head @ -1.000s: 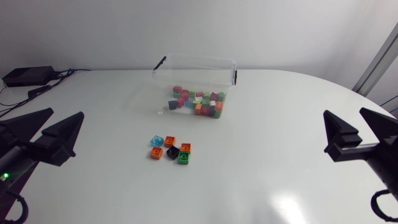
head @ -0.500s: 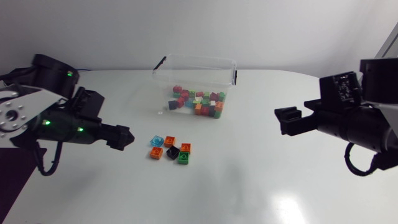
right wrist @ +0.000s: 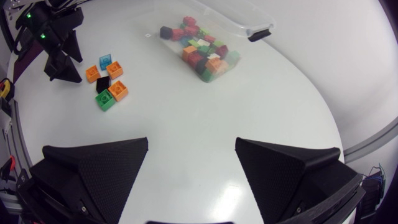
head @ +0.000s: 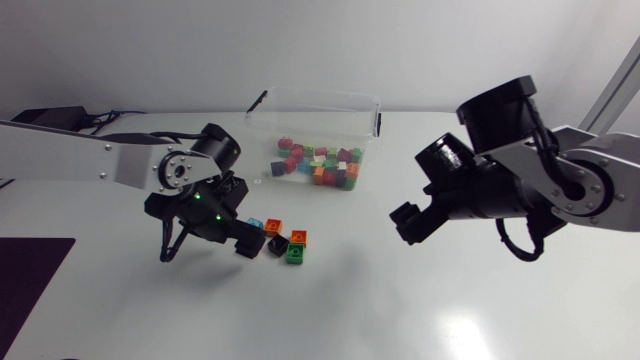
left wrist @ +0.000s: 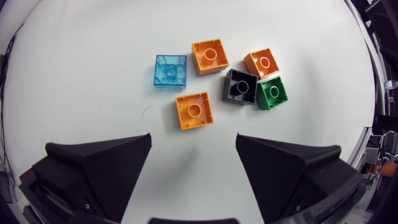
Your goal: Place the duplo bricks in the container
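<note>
Spreading across the head view, the white table [head: 420, 310] carries everything. My left arm [head: 90, 158] enters from 9 o'clock and my right arm [head: 585, 190] from 3 o'clock, both angled in toward the middle.

The clear container [head: 313, 108] stands at 12 o'clock from the table's centre. It is upright and open-topped, and its long axis runs from 9 to 3 o'clock, with a black clip at each short end. A heap of mixed bricks [head: 322, 166] lies on its floor. A dark box with cables [head: 45, 120] sits far out at 10 o'clock.

The left gripper [left wrist: 193, 140] hangs over the loose cluster's 9 o'clock edge with its jaws wide apart and nothing between them. In the head view it covers one brick. The right gripper [right wrist: 191, 143] hangs above bare table at 3 o'clock of the cluster, well apart from it, also spread and holding nothing.

Six loose bricks lie at 7 o'clock from the container, all square and studs down. Just ahead of the left gripper is an orange brick [left wrist: 194, 110]. Beyond it lie a blue brick [left wrist: 170, 71], a second orange brick [left wrist: 209, 56], a black brick [left wrist: 241, 86], a green brick [left wrist: 272, 93] and a third orange brick [left wrist: 262, 62]. The last three touch one another.
</note>
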Motion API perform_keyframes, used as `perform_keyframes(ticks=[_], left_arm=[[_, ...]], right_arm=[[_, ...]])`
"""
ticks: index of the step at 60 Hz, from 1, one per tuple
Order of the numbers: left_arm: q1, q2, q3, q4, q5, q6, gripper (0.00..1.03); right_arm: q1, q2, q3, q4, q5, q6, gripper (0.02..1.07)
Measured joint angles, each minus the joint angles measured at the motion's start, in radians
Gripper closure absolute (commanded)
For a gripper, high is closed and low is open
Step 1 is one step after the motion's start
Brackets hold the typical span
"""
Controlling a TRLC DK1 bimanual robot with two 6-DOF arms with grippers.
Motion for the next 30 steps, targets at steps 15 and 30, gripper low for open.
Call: perform_keyframes(ticks=[15, 30], left_arm=[[-0.012, 0.115, 0.063, 0.027, -0.021, -0.031, 0.29], [-0.012, 0.173, 0.075, 0.076, -0.022, -0.039, 0.63]], right_arm=[[0.050, 0.112, 0.048, 0.034, -0.072, -0.058, 0.06], [0.126, 0.278, 0.087, 0.082, -0.156, -0.223, 0.06]])
